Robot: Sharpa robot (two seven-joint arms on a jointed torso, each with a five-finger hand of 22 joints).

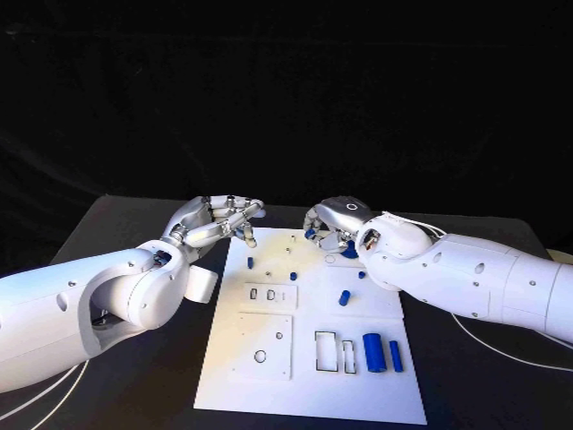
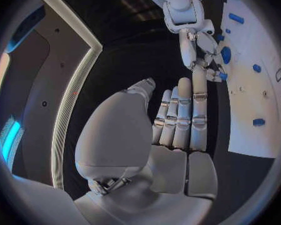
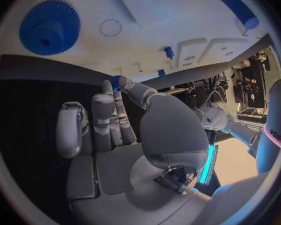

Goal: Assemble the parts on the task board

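Right hand carries a small blue piece to the far end of the white board.

The right hand (image 1: 342, 226) pinches a small blue piece (image 3: 115, 81) at its fingertips, above the far edge of the board (image 1: 364, 394) and near the blue gear (image 3: 48, 28). The left hand (image 1: 219, 219) hovers beside the far left corner, its fingers straight, close together and holding nothing. The next move probably needs a careful lowering onto a small metal peg (which one, I cannot tell). Two blue cylinders (image 1: 382, 352) lie near the front; the middle of the board gives free room.
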